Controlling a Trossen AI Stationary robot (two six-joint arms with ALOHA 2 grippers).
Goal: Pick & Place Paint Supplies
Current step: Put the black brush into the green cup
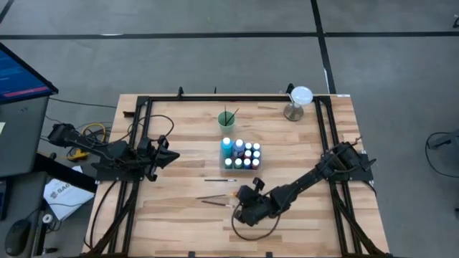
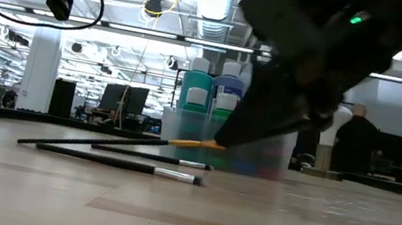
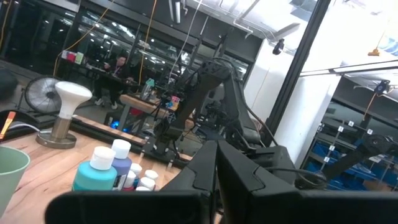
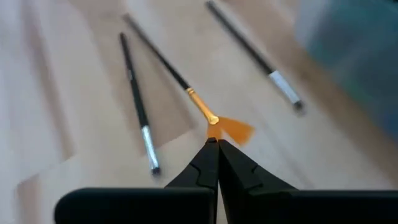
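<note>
Where the right hand (image 4: 213,144) hovers, fingers pressed together, the orange-tipped paintbrush (image 4: 202,111) is held between them.

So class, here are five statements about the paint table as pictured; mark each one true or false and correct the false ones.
1. Two paintbrushes lie loose on the table. True.
2. The green cup is empty. False: brushes stand in it.
3. The right gripper is at the orange-tipped brush. True.
4. The left gripper hangs over the paint bottles. False: it waits at the table's left side, apart from them.
5. All the bottles are the same height. False: two at one end stand taller.
</note>
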